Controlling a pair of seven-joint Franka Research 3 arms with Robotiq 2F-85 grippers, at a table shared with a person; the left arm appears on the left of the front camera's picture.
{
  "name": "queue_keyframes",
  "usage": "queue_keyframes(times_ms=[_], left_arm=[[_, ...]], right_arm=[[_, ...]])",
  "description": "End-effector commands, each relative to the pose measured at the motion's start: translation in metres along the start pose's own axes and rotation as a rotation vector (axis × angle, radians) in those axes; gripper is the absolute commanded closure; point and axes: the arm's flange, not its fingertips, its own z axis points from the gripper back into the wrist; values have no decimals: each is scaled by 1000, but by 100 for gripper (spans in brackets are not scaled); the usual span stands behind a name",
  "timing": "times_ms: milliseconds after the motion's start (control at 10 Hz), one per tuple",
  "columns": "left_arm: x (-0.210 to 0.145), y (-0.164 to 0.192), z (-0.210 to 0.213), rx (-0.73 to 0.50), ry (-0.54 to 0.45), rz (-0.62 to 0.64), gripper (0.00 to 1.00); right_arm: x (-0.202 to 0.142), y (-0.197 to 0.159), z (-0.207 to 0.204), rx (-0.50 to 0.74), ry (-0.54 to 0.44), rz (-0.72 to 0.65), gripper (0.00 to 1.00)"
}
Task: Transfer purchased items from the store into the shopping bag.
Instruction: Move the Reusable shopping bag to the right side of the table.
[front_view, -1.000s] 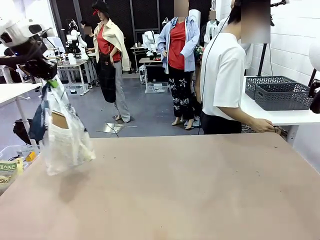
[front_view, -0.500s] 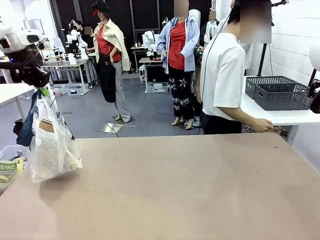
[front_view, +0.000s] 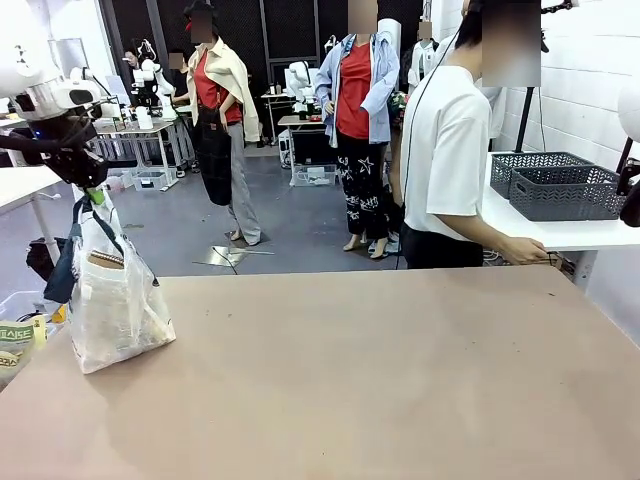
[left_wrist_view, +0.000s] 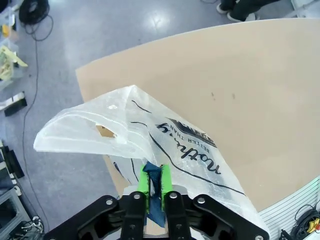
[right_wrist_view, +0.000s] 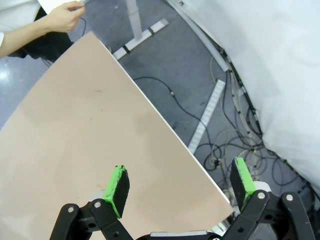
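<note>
The shopping bag, translucent white with navy strap handles, rests its bottom on the table's left part. My left gripper is above it, shut on a navy handle; in the left wrist view the green pads pinch the strap over the bag. A tan purchased item shows through the plastic and through the bag's mouth. The store, a dark grey lattice basket, stands on a white side table at the right. My right gripper is open and holds nothing, hanging over the brown table's corner.
A person in a white shirt stands at the far right side, one hand on the table edge. A second grey basket sits behind the store. Cables lie on the floor beyond the table.
The left arm carried the hanging bag a little leftward, then lowered it until its bottom came to rest on the table. The right gripper has not moved.
</note>
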Motion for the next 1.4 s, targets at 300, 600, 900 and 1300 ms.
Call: queue_keyframes(times_ms=[300,600,900,1300], left_arm=[[2,-11,37,-32,-131,-56,0],[-31,-91,69,-2,-253,-208,0],[-57,-209,46,-27,-315,-449,0],[-76,-305,-31,-121,-286,-571,0]], right_arm=[[0,-1,1,-18,1,13,0],[0,-1,1,-18,1,13,0],[0,-1,1,-18,1,13,0],[0,-1,1,-18,1,13,0]])
